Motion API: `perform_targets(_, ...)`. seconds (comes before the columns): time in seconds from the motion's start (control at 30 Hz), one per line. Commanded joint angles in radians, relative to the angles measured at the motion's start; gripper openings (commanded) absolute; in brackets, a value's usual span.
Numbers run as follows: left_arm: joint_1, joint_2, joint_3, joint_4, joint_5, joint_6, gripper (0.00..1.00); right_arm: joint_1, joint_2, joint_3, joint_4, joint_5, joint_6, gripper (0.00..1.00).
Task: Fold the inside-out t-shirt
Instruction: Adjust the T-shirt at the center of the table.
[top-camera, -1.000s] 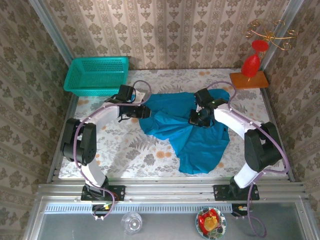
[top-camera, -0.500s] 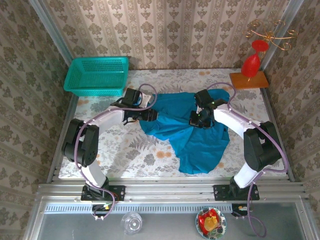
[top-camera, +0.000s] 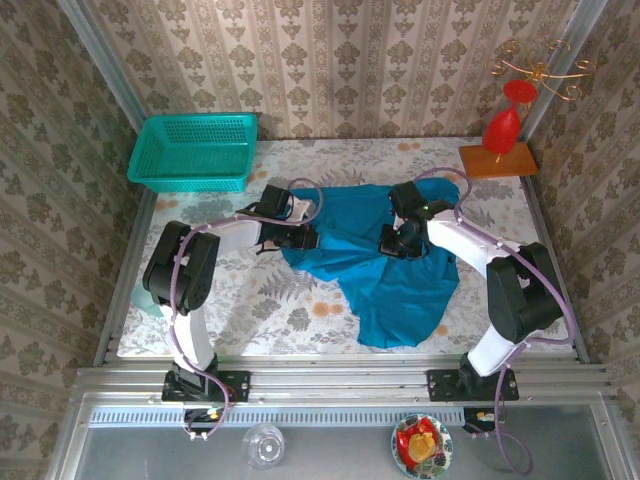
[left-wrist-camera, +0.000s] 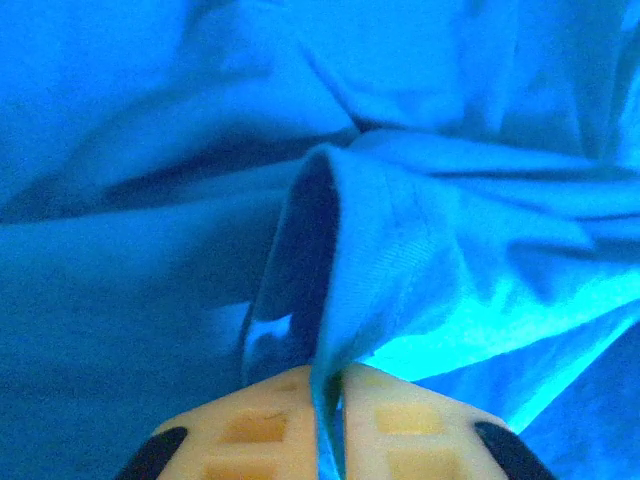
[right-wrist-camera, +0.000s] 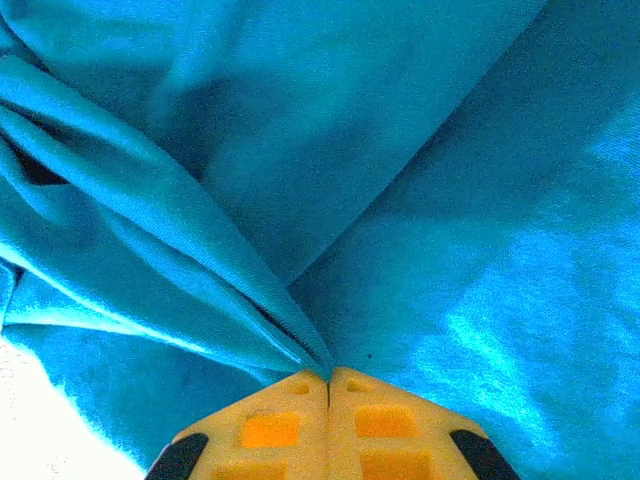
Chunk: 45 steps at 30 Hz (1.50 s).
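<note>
T-shirt (top-camera: 385, 275) lies crumpled on the surface (top-camera: 250, 295), centre to right side. It's bunched at the far end between both arms, with a wider flap spreading twd the near edge. Bright blue, no print I can see.

Left fingers (top-camera: 300, 238) sit at the shirt's left edge. On the left wrist cam the left fingers (left-wrist-camera: 255, 428) are clenched on the shirt (left-wrist-camera: 420, 260): a raised fold of cloth runs down and disappears between the two yellow pads, and an open pocket of fabric sits just above them.

Right fingers (top-camera: 392, 242) are on the upper middle of the shirt. On the right wrist cam the right fingers (right-wrist-camera: 270, 430) are pressed tight together, pads flush, and a creased ridge of blue cloth (right-wrist-camera: 420, 200) runs straight into the tips, so I read it as pinched. A bit of pale surface (right-wrist-camera: 40, 420) shows at lower left of that view.

Teal basket (top-camera: 195, 150) is in the far left corner, well apart from the shirt. Red ornament on a wood block (top-camera: 500, 140) is at far right, also apart.
</note>
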Motion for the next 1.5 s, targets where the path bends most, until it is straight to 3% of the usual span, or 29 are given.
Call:
perform_targets(0.0, 0.008, -0.086, -0.015, 0.053, 0.037, -0.013, 0.00, -0.004, -0.035, -0.003, -0.012, -0.004, 0.007, 0.00)
perform_targets(0.07, 0.028, -0.146, -0.038, 0.056, 0.040, -0.020, 0.00, -0.005, -0.048, 0.005, -0.027, 0.003, 0.003, 0.01)
perform_targets(0.3, 0.195, -0.461, -0.124, -0.097, 0.066, -0.034, 0.00, -0.015, -0.164, -0.004, -0.107, 0.066, -0.022, 0.33)
perform_targets(0.47, 0.311, -0.667, -0.176, -0.395, -0.016, 0.015, 0.00, -0.063, -0.252, -0.073, -0.173, 0.131, -0.033, 0.38)
perform_targets(0.67, 0.398, -0.786, -0.266, -0.651, -0.229, 0.003, 0.00, -0.128, -0.344, -0.189, -0.252, 0.196, -0.012, 0.38)
perform_targets(0.77, 0.390, -0.817, -0.288, -0.664, -0.319, -0.042, 0.00, -0.124, -0.395, -0.261, -0.271, 0.162, 0.043, 0.37)
perform_targets(0.97, 0.428, -0.829, -0.347, -0.556, -0.232, -0.185, 0.00, -0.008, -0.520, -0.384, -0.294, 0.090, 0.212, 0.38)
perform_targets(1.2, 0.475, -0.876, -0.382, -0.532, -0.225, -0.236, 0.00, 0.159, -0.601, -0.515, -0.343, 0.068, 0.397, 0.49)
perform_targets(1.37, 0.533, -0.917, -0.383, -0.533, -0.199, -0.255, 0.00, 0.190, -0.591, -0.631, -0.135, -0.102, 0.470, 0.51)
perform_targets(1.47, 0.567, -0.930, -0.390, -0.514, -0.163, -0.265, 0.00, 0.186, -0.573, -0.646, -0.002, -0.114, 0.491, 0.38)
